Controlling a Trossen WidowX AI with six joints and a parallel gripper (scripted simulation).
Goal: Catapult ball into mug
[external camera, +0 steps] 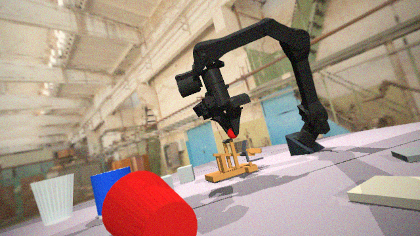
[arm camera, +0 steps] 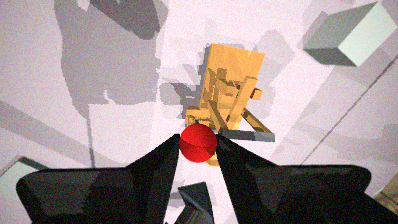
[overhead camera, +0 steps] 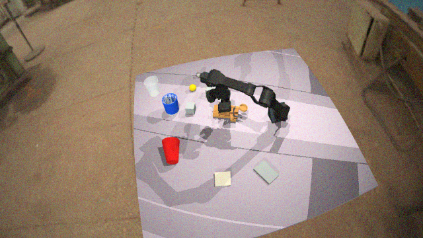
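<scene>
The red ball (external camera: 231, 133) (arm camera: 198, 150) is pinched between the fingertips of my gripper (external camera: 232, 132) (arm camera: 197, 138), which is shut on it. The ball is held in the air above the orange catapult (overhead camera: 217, 116) (external camera: 214, 177) (arm camera: 235, 56), near its upright frame. The catapult's round cup (overhead camera: 243, 108) (external camera: 255, 151) (arm camera: 213, 162) is at its arm-base end, partly hidden behind the ball in the wrist view. The blue mug (overhead camera: 171, 106) (external camera: 101, 190) stands upright beyond the catapult's other end. In the top view the fingertips and ball are hidden by the arm.
A red cup (overhead camera: 171, 151) (external camera: 144, 200), a white cup (overhead camera: 152, 87) (external camera: 55, 200), a yellow ball (overhead camera: 192, 87) and a grey-green block (overhead camera: 190, 109) are around the mug. Another block (external camera: 186, 174) is partly under the arm. A cream slab (overhead camera: 223, 178) and a green slab (overhead camera: 266, 172) lie farther off.
</scene>
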